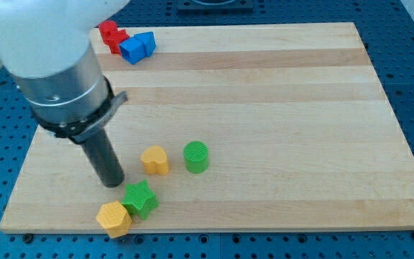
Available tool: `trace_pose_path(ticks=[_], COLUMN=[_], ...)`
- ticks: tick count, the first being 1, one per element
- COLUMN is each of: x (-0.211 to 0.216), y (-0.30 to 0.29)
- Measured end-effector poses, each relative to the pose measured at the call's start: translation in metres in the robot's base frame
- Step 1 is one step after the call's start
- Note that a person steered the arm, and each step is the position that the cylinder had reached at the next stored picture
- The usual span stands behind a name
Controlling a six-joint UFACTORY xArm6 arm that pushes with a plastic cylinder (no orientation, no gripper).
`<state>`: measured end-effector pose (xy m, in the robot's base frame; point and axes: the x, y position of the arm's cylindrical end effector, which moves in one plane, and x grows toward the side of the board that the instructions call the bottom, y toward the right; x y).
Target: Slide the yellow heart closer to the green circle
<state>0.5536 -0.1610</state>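
The yellow heart [155, 160] lies on the wooden board [264, 108] at lower centre-left. The green circle [196, 157] stands just to its right with a small gap between them. My tip [112, 183] is on the board to the left of the yellow heart and slightly below it, a short gap away. It is just above and left of a green star [140, 198].
A yellow hexagon block [113, 219] touches the green star near the board's bottom edge. A red block [111, 34] and a blue block [137, 47] sit together at the board's top left. The arm's large body covers the upper left.
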Motion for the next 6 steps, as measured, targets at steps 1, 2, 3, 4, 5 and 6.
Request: trace_pose_path(ticks=[1,2,3,4,5,6], x=[-0.008,-0.008,-0.007,-0.007,-0.007,-0.007], y=[0.002,0.026,0.042,0.050,0.061,0.119])
